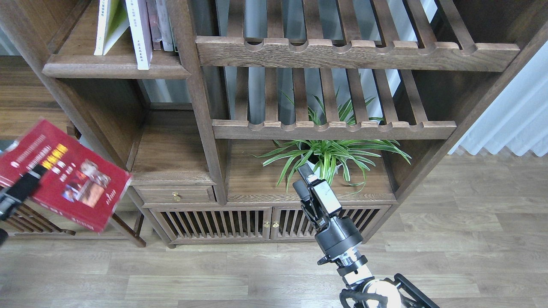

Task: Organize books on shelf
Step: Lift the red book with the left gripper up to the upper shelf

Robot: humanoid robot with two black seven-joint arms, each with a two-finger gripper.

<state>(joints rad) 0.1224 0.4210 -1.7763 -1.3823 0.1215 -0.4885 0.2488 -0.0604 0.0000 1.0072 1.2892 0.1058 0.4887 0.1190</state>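
Observation:
At the far left edge my left gripper (32,177) is shut on the dark red book (68,175), which hangs tilted in the air, blurred, left of the cabinet. Two more books stand on the solid dark-brown shelf (115,68) at the top left: a yellow-green one (108,23) leaning to the right and a white-lavender one (139,34) beside it. My right gripper (303,179) points up in front of the plant at centre, holding nothing; its fingers are seen from the side.
Several thin books (160,23) stand behind the white-lavender one. Slatted racks (334,53) fill the upper right of the cabinet. A potted spider plant (329,156) sits just behind my right gripper. A small drawer (173,196) and slatted doors (239,224) are below.

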